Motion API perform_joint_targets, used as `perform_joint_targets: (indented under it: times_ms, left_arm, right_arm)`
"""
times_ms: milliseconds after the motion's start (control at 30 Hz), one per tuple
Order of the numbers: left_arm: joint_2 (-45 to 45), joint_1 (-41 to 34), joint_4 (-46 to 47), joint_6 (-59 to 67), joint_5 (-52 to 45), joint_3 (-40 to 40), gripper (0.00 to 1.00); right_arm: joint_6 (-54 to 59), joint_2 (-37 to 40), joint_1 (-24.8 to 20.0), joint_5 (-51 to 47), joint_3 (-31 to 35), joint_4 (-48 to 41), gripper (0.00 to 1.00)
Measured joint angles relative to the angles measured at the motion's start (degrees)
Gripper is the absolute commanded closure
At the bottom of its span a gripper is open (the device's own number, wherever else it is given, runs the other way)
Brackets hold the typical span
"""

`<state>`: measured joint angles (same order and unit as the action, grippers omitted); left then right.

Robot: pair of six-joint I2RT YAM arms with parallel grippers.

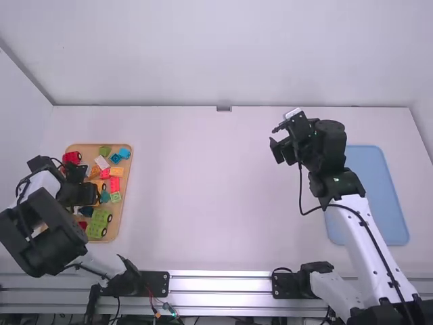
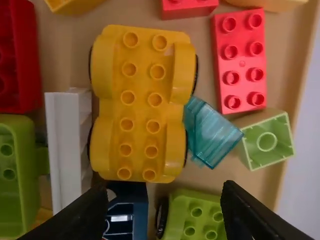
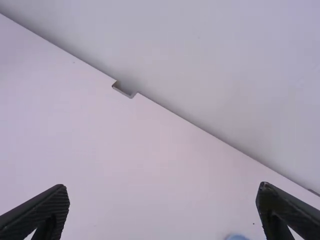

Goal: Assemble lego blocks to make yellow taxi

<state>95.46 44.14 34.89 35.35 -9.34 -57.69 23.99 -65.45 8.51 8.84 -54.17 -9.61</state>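
Observation:
My left gripper [image 1: 82, 195] is over the wooden tray of blocks in the high view. In the left wrist view the left gripper [image 2: 165, 212] stands open above the blocks, its fingers apart on either side of a dark blue block [image 2: 126, 210] and a green wheeled block [image 2: 197, 215]. The yellow wheeled base [image 2: 140, 105] lies in front of these fingers, beside a white block [image 2: 70, 145] and a clear teal block [image 2: 210, 131]. My right gripper [image 1: 279, 141] hangs over the table's right half. It is open and holds nothing; the right wrist view shows this right gripper [image 3: 162, 195] above bare table.
The wooden tray [image 1: 125, 203] at the left also carries red [image 2: 240, 62], green [image 2: 265, 140] and other loose blocks. A blue tray [image 1: 372, 196] lies at the right, partly behind the right arm. The table's middle [image 1: 210, 189] is bare, with a wall at the far edge.

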Motion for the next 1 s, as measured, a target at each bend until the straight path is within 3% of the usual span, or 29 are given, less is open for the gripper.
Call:
perform_joint_targets:
  times_ms: [1000]
  left_arm:
    - [0.48,0.00,-4.66,0.70,1.88,3.32,0.39]
  right_arm:
    - [0.02,-0.02,0.00,0.02,0.00,0.44,0.01]
